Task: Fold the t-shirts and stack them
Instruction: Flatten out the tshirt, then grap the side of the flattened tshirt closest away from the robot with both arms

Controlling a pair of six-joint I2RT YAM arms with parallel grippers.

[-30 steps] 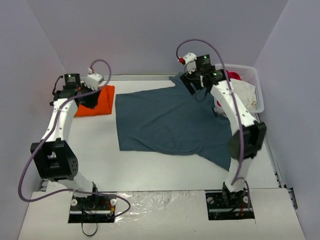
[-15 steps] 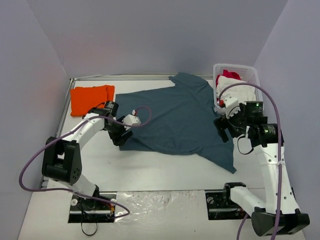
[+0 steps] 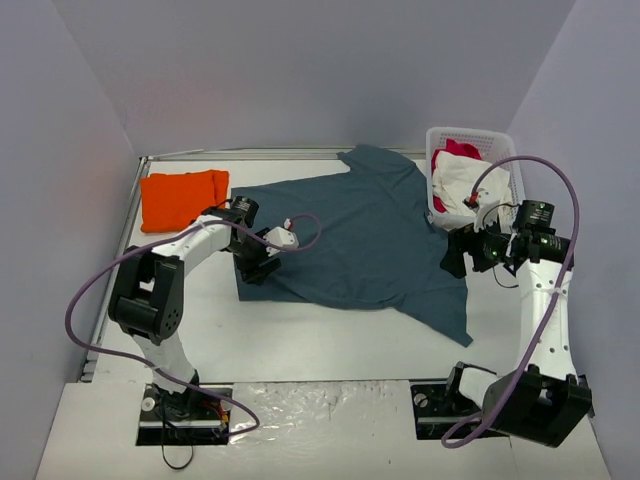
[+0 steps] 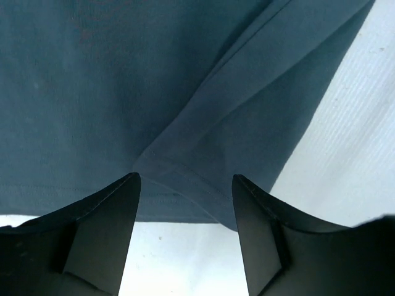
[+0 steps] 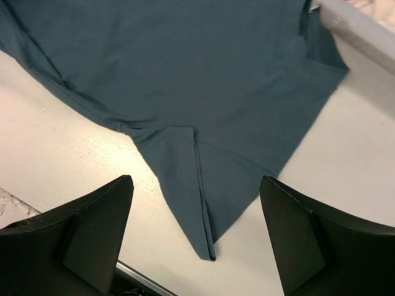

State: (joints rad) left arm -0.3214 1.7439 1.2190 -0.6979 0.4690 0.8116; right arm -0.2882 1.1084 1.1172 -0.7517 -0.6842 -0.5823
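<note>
Two t-shirts lie on the white table [image 3: 330,335]. The dark slate-blue cloth t-shirt [image 3: 350,235] is spread flat across the middle and reaches toward the far edge. One sleeve points at the near right corner and the other lies at the far edge. The bright orange cloth t-shirt [image 3: 180,198] sits folded into a compact rectangle in the far left corner. It is just beside the blue one's left edge, and I cannot tell whether they touch.

The left gripper [image 3: 256,268] is low over the blue shirt's near left corner. In the wrist view its dark fingers [image 4: 102,234] stand apart with nothing clamped between them. A doubled fold of hem (a small diagonal crease) lies in the gap. Whether the tips touch the cloth I cannot tell.

The right gripper [image 3: 453,257] hangs over the shirt's right edge, between the basket and the near sleeve. Its jaws are spread wide and empty. Its own camera shows the sleeve flat on the table below, clear of the fingers [image 5: 92,228].

A white plastic lattice basket [image 3: 505,145] stands in the far right corner, touching the shirt's right side. It holds a white garment [image 3: 465,185] and a red-pink garment [image 3: 455,150].
</note>
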